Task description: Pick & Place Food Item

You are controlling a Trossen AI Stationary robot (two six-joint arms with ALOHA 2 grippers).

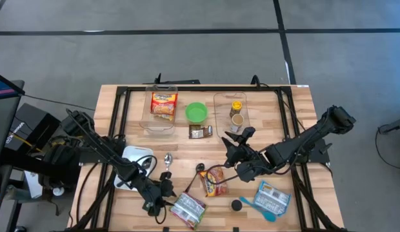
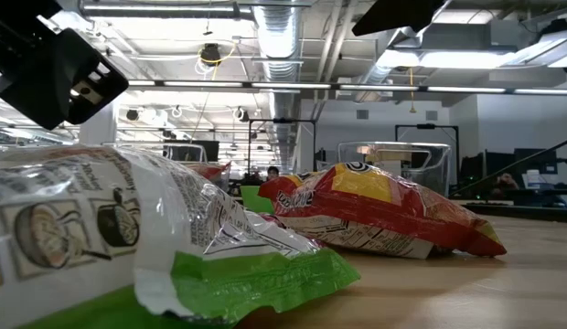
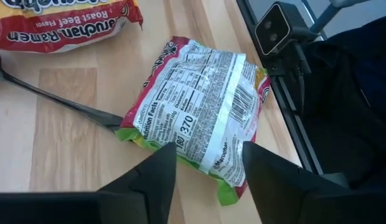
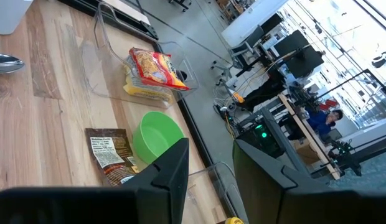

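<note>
Lower middle of the high view, my left gripper [image 1: 156, 198] hangs released beside a crinkly ramen packet [image 1: 188, 209]; black spoon [image 1: 206, 170] nearby.

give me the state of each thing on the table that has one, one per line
left gripper: jaws apart over the green ramen pack, holding nothing
right gripper: jaws apart, empty
green ramen pack: flat, label side up, free
red ramen pack: flat on the table
left bin: holds a noodle pack
right bin: holds a jar
green bowl: upright, empty
</note>
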